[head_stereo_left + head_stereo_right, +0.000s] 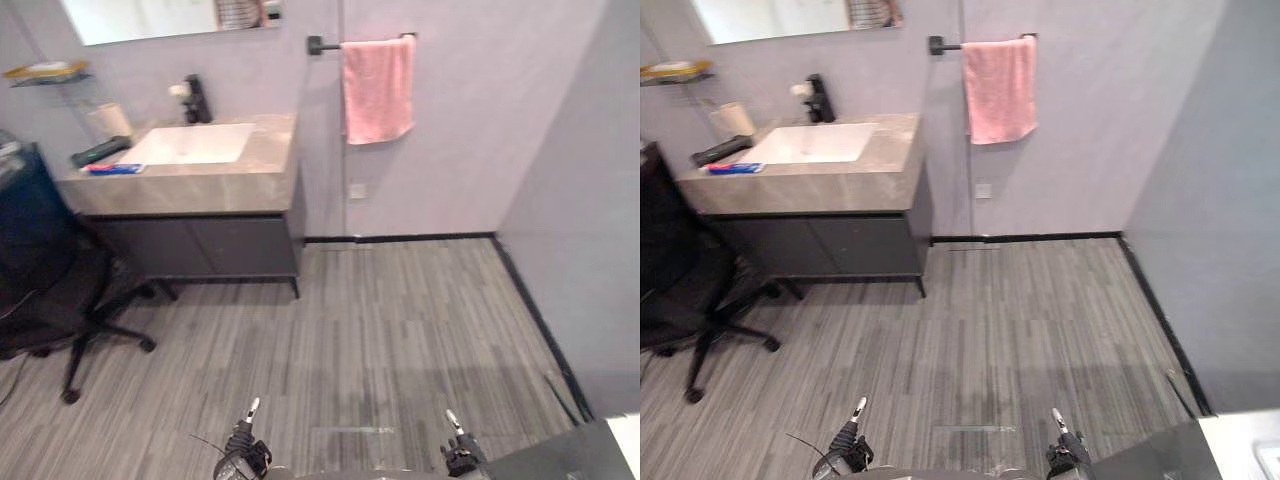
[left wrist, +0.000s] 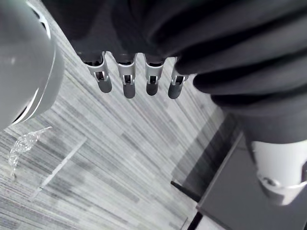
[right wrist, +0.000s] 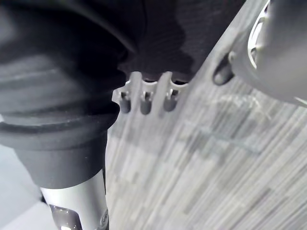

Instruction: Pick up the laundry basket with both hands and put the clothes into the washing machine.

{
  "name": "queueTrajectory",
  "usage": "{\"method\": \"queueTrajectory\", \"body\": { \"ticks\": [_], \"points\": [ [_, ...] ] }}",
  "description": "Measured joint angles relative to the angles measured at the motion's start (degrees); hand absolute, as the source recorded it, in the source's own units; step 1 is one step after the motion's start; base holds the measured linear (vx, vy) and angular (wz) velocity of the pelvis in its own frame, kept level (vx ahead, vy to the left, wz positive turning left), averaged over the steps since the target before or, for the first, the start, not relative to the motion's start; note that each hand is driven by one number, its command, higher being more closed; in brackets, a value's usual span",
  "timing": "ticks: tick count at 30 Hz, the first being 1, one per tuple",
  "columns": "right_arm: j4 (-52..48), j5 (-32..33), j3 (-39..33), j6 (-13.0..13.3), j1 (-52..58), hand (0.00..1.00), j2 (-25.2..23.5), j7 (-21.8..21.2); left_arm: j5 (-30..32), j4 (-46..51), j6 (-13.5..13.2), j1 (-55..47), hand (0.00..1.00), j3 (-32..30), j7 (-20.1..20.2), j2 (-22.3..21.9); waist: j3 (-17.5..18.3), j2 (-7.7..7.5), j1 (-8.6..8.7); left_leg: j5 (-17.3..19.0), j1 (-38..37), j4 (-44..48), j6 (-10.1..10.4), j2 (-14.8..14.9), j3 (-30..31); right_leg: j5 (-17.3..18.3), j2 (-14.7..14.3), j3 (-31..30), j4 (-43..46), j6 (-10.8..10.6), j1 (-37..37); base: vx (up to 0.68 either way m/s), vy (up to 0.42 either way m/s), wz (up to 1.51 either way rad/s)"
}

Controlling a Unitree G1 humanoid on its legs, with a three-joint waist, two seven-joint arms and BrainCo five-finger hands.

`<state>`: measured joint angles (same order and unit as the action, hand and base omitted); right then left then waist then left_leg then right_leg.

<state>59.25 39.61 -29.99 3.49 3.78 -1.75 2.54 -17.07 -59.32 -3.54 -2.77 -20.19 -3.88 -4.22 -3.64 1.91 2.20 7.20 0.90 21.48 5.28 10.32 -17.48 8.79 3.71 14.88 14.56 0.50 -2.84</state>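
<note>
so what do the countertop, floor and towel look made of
Countertop: probably stone or stone-look slab, matte grey-beige, faintly mottled. Floor: grey wood-look planks, maybe vinyl or laminate, going by the narrow streaked strips. Towel: soft pink cloth, likely terry, draping limp.

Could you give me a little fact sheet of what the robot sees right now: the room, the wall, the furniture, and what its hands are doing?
room: bathroom with a grey striped floor
vanity: stone-look counter with a white sink and a black tap, dark cabinet below
wall: pink towel hanging from a black rail
beside the vanity: black office chair, on the robot's left
left hand: fingers relaxed above the floor, holding nothing
right hand: likewise, fingers relaxed, holding nothing
</note>
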Motion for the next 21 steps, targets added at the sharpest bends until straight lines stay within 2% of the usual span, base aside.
{"method": "queueTrajectory", "body": {
  "ticks": [2,4,8,12,14,21],
  "points": [
    [1.2,-1.6,-1.1,-0.3,-0.4,0.00,-0.4,0.0,0.1,-0.2,0.1,0.3,0.00,-0.5,0.0,0.2,-0.8,-0.01,-0.21,1.1,-4.5,-10.6,-2.0,-2.3,0.4,1.0,0.2,-1.2,-0.8,-0.9,0.0,-0.11,0.112,0.65],
    [1.9,-3.7,-2.2,-0.7,0.2,0.00,-0.6,0.0,1.1,0.0,0.2,-0.7,0.00,-1.2,0.0,1.9,-1.4,-1.13,-0.37,-1.4,-5.7,-14.7,-2.7,-3.9,0.0,-0.1,1.1,-2.3,-1.9,-1.1,-0.4,-0.15,0.104,0.18],
    [2.9,-8.1,-2.9,-1.7,3.4,0.00,-0.5,0.0,2.9,-1.4,0.5,-2.6,0.00,-2.5,0.0,2.8,-0.3,-1.40,-0.03,-4.9,-7.9,-22.6,-2.9,-6.4,0.3,-1.1,1.5,-2.6,-4.1,-1.9,-0.2,-0.05,0.063,0.06],
    [5.0,-11.1,-2.8,-2.3,3.7,0.00,0.2,0.0,4.3,-2.3,0.6,-3.1,0.00,-1.6,0.1,3.3,0.1,-1.74,0.01,-7.3,-8.6,-25.8,-3.0,-7.2,0.4,-2.5,1.4,-2.8,-5.5,-2.2,0.1,0.00,0.033,-0.02],
    [5.1,-11.7,-2.5,-2.3,3.6,0.00,0.5,-0.1,4.3,-2.4,0.5,-3.5,0.00,0.2,0.2,3.6,0.0,-1.43,-0.01,-7.8,-9.4,-26.5,-3.3,-7.4,0.5,-2.5,1.3,-3.0,-5.7,-2.2,0.1,0.02,0.005,-0.01],
    [6.9,-13.2,-0.1,-2.2,1.7,0.00,1.7,-0.4,4.2,-4.0,0.4,-3.4,0.00,4.9,1.0,5.4,0.1,-1.75,-0.15,-8.2,-9.5,-26.7,-3.7,-7.4,0.9,-2.6,0.5,-3.0,-6.7,-2.1,-0.1,0.06,-0.016,0.00]
  ]
}}
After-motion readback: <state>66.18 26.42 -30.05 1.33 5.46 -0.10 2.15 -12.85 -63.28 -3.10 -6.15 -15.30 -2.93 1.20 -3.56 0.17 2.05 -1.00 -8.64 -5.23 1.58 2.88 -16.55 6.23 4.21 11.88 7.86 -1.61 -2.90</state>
